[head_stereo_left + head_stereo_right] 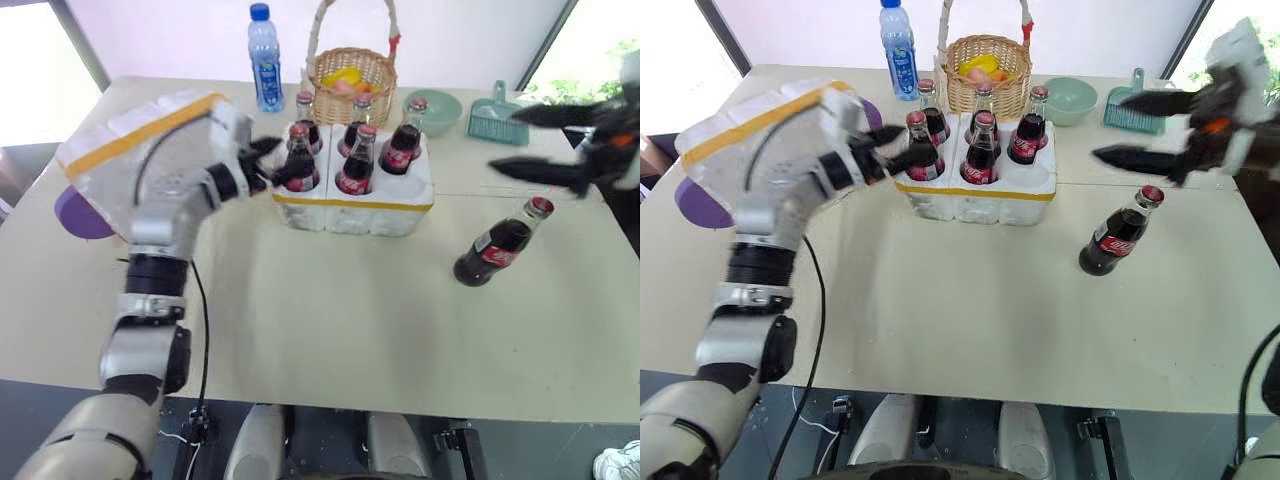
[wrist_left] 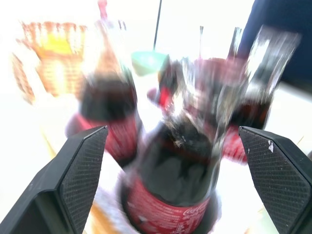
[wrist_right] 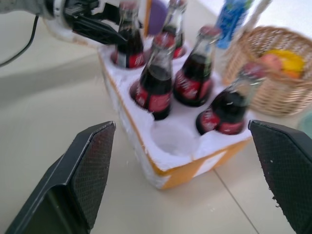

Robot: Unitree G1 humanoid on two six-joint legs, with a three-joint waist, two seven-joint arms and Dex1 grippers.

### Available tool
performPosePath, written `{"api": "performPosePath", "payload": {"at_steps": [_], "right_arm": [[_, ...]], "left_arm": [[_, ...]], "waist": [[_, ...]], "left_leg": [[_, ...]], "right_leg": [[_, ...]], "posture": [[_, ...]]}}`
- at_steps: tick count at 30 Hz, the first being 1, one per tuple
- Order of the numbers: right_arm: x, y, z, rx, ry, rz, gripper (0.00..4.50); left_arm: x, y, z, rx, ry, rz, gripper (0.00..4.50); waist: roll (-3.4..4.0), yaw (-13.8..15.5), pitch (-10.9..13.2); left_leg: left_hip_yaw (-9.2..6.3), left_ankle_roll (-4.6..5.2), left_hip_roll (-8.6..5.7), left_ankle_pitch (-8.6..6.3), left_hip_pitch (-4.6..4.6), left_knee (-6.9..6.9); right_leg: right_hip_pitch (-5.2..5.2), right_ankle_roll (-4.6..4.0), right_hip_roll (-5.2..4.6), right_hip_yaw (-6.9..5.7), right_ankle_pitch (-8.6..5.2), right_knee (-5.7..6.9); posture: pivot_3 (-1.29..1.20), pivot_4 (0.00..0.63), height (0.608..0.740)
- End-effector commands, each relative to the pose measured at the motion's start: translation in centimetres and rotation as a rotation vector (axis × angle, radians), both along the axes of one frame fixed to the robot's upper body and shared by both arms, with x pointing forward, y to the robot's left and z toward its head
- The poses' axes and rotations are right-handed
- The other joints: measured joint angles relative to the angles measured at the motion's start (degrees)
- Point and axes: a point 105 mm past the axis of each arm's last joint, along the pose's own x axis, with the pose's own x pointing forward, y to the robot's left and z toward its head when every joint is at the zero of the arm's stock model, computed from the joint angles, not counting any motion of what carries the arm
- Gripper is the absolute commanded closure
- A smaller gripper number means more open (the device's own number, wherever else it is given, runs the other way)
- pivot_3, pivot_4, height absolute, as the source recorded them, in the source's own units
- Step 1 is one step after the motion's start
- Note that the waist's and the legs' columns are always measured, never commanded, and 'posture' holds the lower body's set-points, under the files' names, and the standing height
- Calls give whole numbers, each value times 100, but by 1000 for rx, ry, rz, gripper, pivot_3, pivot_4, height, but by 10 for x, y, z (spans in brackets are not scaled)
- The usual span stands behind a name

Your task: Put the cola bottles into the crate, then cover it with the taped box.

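- Five cola bottles [image 3: 155,80] are sitting in the crate [image 1: 352,208], upper middle of my head view — one hole [image 3: 174,138] is empty.
- Sixth bottle [image 1: 494,245] is standing on the table [image 1: 330,320], right of centre.
- Left gripper [image 1: 272,166] is spread wide around the crate's front-left bottle, not clamping it.
- Right gripper [image 1: 512,141] is wide and holding nothing, upper right.
- Taped box [image 1: 130,140] is at the upper left, behind my left arm.

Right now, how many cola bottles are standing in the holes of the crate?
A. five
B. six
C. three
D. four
A: five cola bottles stand in the crate, one hole is bare, and the sixth bottle stands on the table.
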Motion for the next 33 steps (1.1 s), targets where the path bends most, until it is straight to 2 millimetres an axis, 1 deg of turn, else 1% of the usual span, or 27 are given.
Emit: {"api": "performPosePath", "payload": {"at_steps": [1, 2, 4, 5, 6, 7, 8, 10, 12, 13, 15, 17, 19, 20, 23, 25, 28, 33], "right_arm": [[-36, -12, 35, 102, -72, 3, 0], [-43, -15, 35, 117, -67, -5, 0], [-58, -23, 23, 121, -38, -47, 0], [-67, -27, 10, 113, -3, -83, 0], [-73, -30, 0, 106, 22, -112, 0], [-80, -32, -10, 108, 50, -139, 0], [-86, -35, -22, 113, 74, -172, 0], [-97, -42, -52, 113, 106, -268, 0], [-104, -50, -79, 102, 121, -382, 0], [-107, -52, -87, 105, 120, -417, 0], [-111, -51, -101, 154, 126, -462, 0], [-113, -45, -116, 186, 136, -486, 0], [-111, -39, -127, 208, 135, -501, 0], [-108, -35, -131, 231, 128, -508, 0], [-92, -27, -144, 304, 115, -540, 0], [-79, -19, -155, 332, 127, -537, 0], [-66, -11, -162, 365, 134, -520, 0], [-45, -11, -167, 412, 136, -516, 0]], "left_arm": [[-39, 13, 72, -121, -150, -143, 41], [-48, 16, 79, -131, -161, -185, 41], [-77, 17, 93, -118, -190, -314, 41], [-93, 15, 93, -84, -197, -392, 41], [-104, 13, 93, -58, -196, -443, 41], [-113, 11, 89, -24, -185, -486, 41], [-120, 8, 80, 25, -162, -521, 41], [-126, -2, 53, 154, -112, -560, 41], [-126, -8, 26, 254, -74, -584, 41], [-126, -10, 18, 279, -64, -589, 41], [-121, -14, 8, 297, -54, -584, 41], [-117, -21, 0, 305, -44, -584, 41], [-115, -26, -7, 308, -39, -584, 41], [-113, -29, -11, 307, -36, -582, 41], [-110, -37, -22, 303, -30, -574, 41], [-109, -42, -26, 290, -30, -562, 41], [-108, -44, -27, 278, -33, -551, 41], [-109, -43, -27, 272, -35, -534, 41]], "waist": [[0, 4, -1], [0, 10, -1], [0, 10, -2], [-3, 25, -3], [-4, 15, -4], [0, 25, -5], [1, 24, -7], [7, 21, -11], [4, 15, -17], [6, 8, -17], [6, -29, -16], [3, -60, -19], [4, -81, -19], [3, -96, -20], [4, -133, -21], [5, -136, -21], [6, -124, -21], [6, -113, -21]], "left_leg": [[-4, 0, 1, 0, -5, 0], [-3, 1, 1, -1, -5, 0], [-2, 3, 2, -2, -1, 2], [1, 3, 0, -2, 0, 2], [-1, 3, 1, -2, -3, 4], [-4, 4, 1, -2, 1, 8], [-2, 3, -1, -2, 1, 8], [0, 3, -3, -2, 18, 10], [-1, 2, -2, -3, 71, 1], [4, 2, -1, -7, 109, -10], [13, 1, 2, -5, 110, -8], [12, 1, 10, -4, 113, -3], [11, 1, 14, -4, 118, -2], [10, 1, 17, -4, 118, -2], [8, 2, 21, -3, 118, -5], [8, 2, 21, -3, 115, -6], [5, 3, 21, -3, 110, -7], [3, 5, 17, -5, 103, -9]], "right_leg": [[-4, 0, 0, 0, 0, -1], [0, 0, 0, -2, 0, -6], [13, 0, -1, -10, 0, -11], [18, 0, -3, -12, 0, -13], [20, 0, -2, -18, 0, -14], [26, 0, -2, -19, 0, -11], [27, 0, -5, -17, 0, -10], [43, 0, -3, -16, 0, -7], [95, -1, 3, -17, -3, -17], [131, -11, 3, -14, -11, -27], [124, -25, 2, -1, -18, -27], [120, -33, 2, 15, -16, -28], [123, -34, 2, 17, -17, -27], [121, -35, 2, 17, -17, -26], [119, -35, 2, 19, -17, -23], [113, -35, 1, 20, -17, -21], [106, -35, 2, 19, -17, -18], [103, -34, 1, 19, -17, -18]], "posture": [[0, 150, 740], [0, 150, 740], [0, 150, 740], [0, 150, 740], [0, 150, 740], [0, 150, 740], [0, 150, 740], [0, 150, 740], [0, 150, 740], [0, 150, 740], [0, 150, 740], [0, 150, 740], [0, 150, 740], [0, 150, 740], [0, 150, 740], [0, 150, 740], [0, 150, 740], [0, 150, 740]]}}
